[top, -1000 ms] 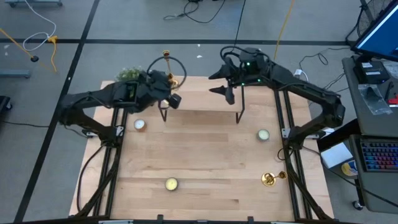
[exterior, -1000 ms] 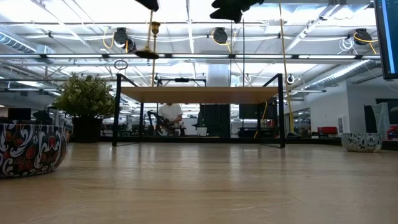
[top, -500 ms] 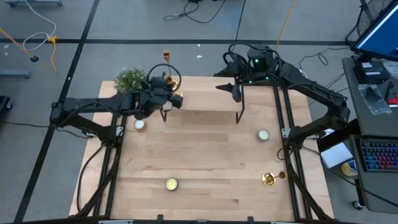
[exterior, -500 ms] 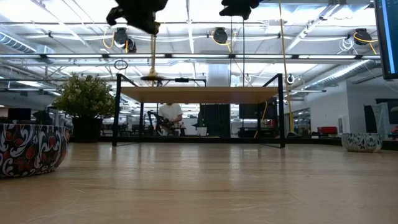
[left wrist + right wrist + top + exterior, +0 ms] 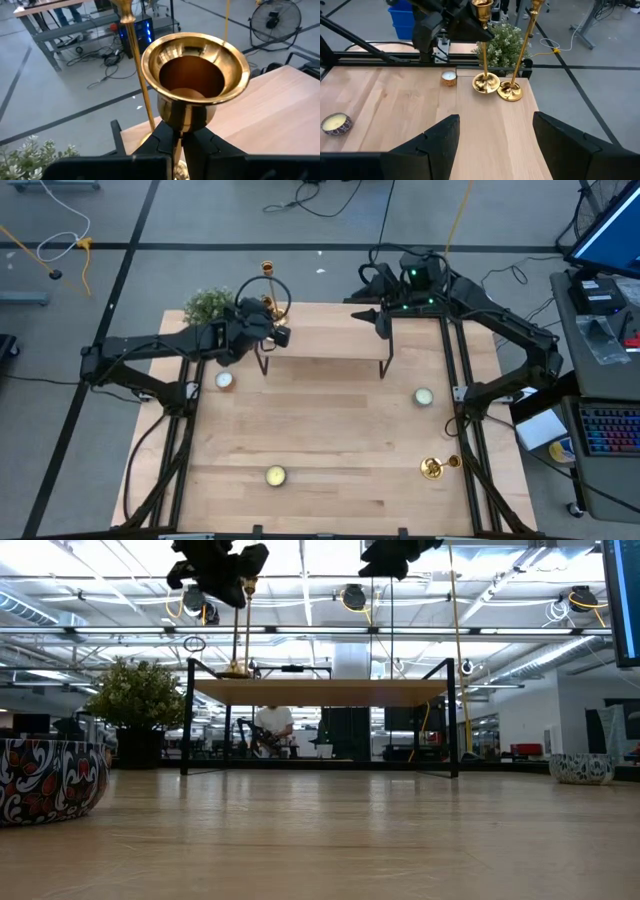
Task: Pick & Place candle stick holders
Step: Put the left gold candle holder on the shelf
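Candle stick holders are three in number, and two of them stand together on the raised shelf (image 5: 330,330) in the upper middle of the high view. In the right wrist view the taller holder (image 5: 522,47) and the shorter holder (image 5: 484,47) sit base beside base near the shelf's far corner, in front of the green plant (image 5: 506,37). The third holder (image 5: 436,468) stands upright on the wooden surface (image 5: 330,430) at the lower right of the high view, well apart from both arms, so roughly two placements look done and one is left.

The left gripper (image 5: 266,320) has its fingers (image 5: 165,142) clenched on the stem of the shorter holder just under its cup (image 5: 195,75), so this placement is set down but not yet let go. The right gripper (image 5: 381,323) hovers above the right part of the shelf with its fingers (image 5: 427,142) spread wide and empty.

Compared with a second ago, the low view shows the shorter holder's base (image 5: 236,670) lowered from high above the shelf to resting on its top. In the high view the left gripper has hardly moved, though more of the plant shows, while the right gripper has shifted slightly to the right and upward in frame.
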Controlling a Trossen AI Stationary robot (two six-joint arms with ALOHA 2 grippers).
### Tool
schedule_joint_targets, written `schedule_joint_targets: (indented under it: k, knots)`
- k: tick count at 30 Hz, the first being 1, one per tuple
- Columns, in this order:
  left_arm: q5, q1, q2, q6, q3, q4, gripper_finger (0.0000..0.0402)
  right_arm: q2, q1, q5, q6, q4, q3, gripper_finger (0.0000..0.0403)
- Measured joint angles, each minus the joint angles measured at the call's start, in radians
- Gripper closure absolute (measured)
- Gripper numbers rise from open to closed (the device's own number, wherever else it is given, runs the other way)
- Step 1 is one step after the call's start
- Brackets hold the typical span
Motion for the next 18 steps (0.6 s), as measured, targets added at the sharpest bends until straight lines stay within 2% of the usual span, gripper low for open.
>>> schedule_joint_targets:
  k: [9,18]
  knots:
    - [0.052,0.043,0.0,-0.005,0.0,-0.001,0.0387,0.0,-0.011,0.003,-0.003,0.001,0.0,0.0158]
    - [0.059,0.044,0.0,-0.039,0.0,-0.002,0.0387,0.0,-0.018,0.003,-0.003,0.001,0.0,0.0156]
